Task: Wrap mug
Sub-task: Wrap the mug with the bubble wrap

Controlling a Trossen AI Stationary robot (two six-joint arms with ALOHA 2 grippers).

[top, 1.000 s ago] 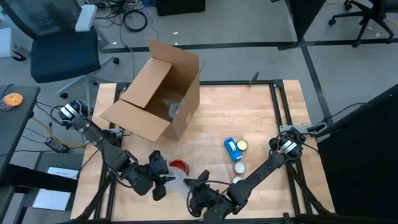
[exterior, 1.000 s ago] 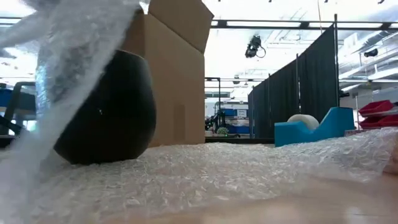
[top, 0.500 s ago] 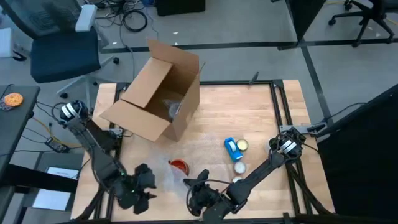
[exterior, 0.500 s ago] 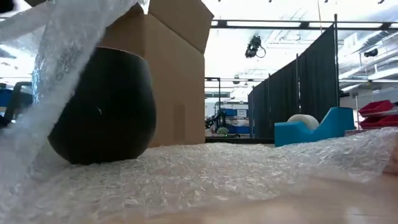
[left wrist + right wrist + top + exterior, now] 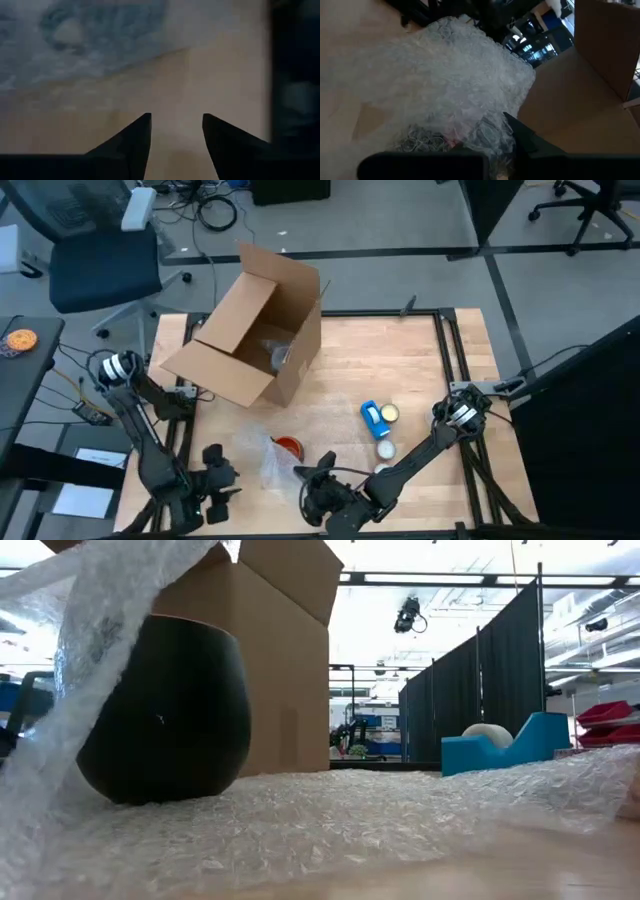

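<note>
Mug [image 5: 165, 710], dark with a red inside [image 5: 288, 447], sits near the table's front edge, bubble wrap [image 5: 272, 464] draped over it and spread beneath. Right gripper [image 5: 318, 480] just beside the mug at the wrap's edge; fingers [image 5: 530, 140] look to be pinching the bubble wrap. Left gripper [image 5: 220, 485] over the table's [image 5: 400, 370] front left part, well apart from the mug, fingers [image 5: 135, 140] spread and holding nothing. Open cardboard box [image 5: 250, 325] lies behind the mug. Blue tape dispenser [image 5: 374, 419] to the right.
</note>
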